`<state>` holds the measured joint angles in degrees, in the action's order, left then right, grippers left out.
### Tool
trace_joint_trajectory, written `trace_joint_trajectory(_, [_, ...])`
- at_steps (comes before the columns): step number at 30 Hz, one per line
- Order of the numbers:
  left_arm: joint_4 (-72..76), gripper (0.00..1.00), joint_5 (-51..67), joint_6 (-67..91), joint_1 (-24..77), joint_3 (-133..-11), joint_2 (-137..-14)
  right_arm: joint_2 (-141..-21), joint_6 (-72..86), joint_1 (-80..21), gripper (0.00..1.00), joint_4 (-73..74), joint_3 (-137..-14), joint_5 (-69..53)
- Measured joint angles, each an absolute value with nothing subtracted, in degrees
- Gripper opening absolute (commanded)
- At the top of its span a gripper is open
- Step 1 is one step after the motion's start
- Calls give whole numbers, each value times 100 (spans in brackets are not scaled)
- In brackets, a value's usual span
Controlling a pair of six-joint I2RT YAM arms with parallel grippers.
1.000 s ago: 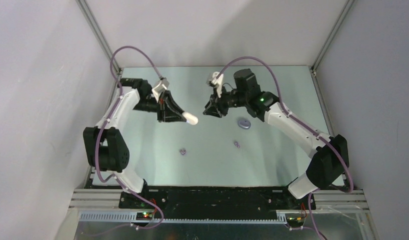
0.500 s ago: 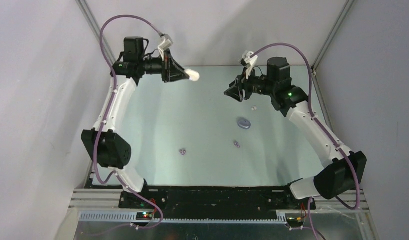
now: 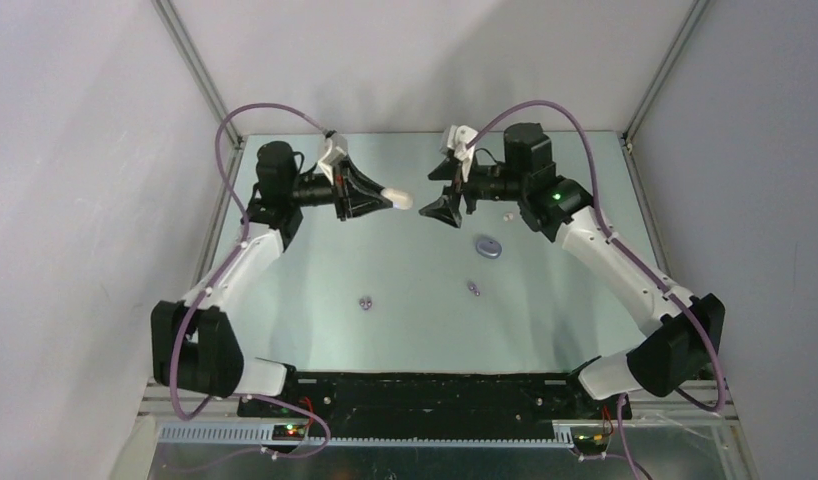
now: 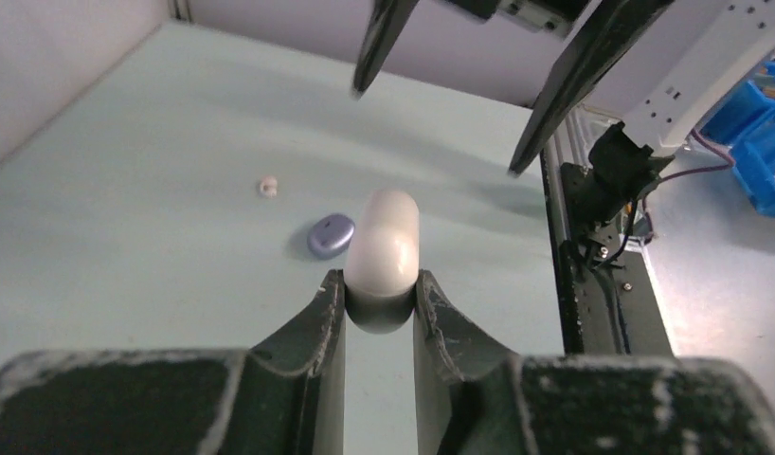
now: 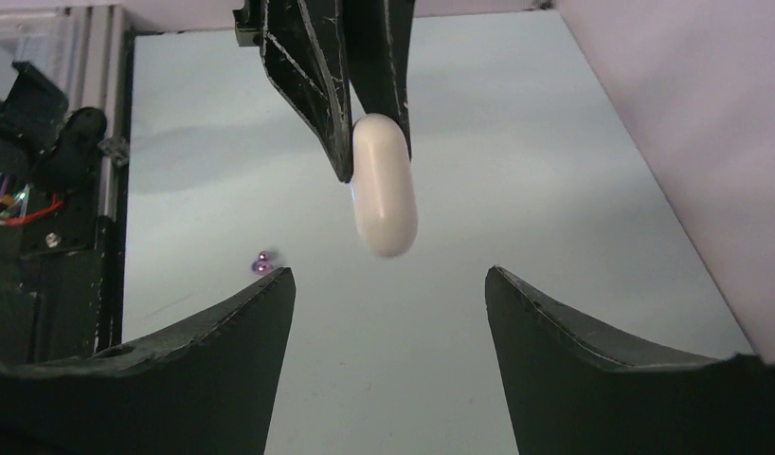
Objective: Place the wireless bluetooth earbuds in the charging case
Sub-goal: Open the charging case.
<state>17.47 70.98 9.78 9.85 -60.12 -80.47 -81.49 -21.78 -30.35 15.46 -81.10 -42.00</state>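
Left wrist view is showing the left gripper (image 4: 382,289) pinching one end of the probably light, slippery white case (image 4: 388,237), the right gripper (image 5: 390,284) gaping wide toward its free end.

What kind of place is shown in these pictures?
Probably a robotics laboratory test cell: a pale green flat table enclosed by plain white panels on aluminium frame posts, two white-and-black robot arms bolted at its edge.

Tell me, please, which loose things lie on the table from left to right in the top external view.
left purple earbud → middle purple earbud → purple case → white earbud
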Motion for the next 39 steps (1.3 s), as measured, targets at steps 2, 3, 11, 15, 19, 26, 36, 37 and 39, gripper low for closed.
trace_joint_trajectory(2, [862, 0, 7183, -5, 1074, -6134, -7822, -8213, -2394, -3199, 78, 1553, -8112, -4272])
trace_joint_trajectory(3, [346, 0, 7214, -513, 1103, -6263, -7756, -8263, -2491, -3277, 78, 1557, -8112, -4311])
trace_joint_trajectory(11, [-2775, 0, 7170, -3406, 1201, -6952, -7675, -8753, -2856, -3642, 74, 1638, -8248, -4460])
trace_joint_trajectory(15, [-3583, 0, 7087, -4121, 1205, -7065, -7684, -8982, -2720, -3634, 73, 1629, -8433, -4460])
trace_joint_trajectory(19, [-3903, 0, 7050, -4475, 1205, -7126, -7684, -9126, -2506, -3594, 74, 1564, -8606, -4445])
trace_joint_trajectory(26, [-3992, 0, 6978, -4541, 1212, -7124, -7686, -9164, -2353, -3531, 76, 1540, -8652, -4939])
trace_joint_trajectory(36, [-3197, 0, 6925, -3811, 1216, -6976, -7679, -9214, -2486, -3739, 73, 1804, -8652, -5175])
trace_joint_trajectory(37, [-3164, 0, 6934, -3780, 1216, -6976, -7679, -9238, -2497, -3763, 73, 1804, -8652, -5107])
trace_joint_trajectory(39, [-3122, 0, 6945, -3732, 1216, -6976, -7682, -9319, -2512, -3824, 72, 1793, -8652, -4897])
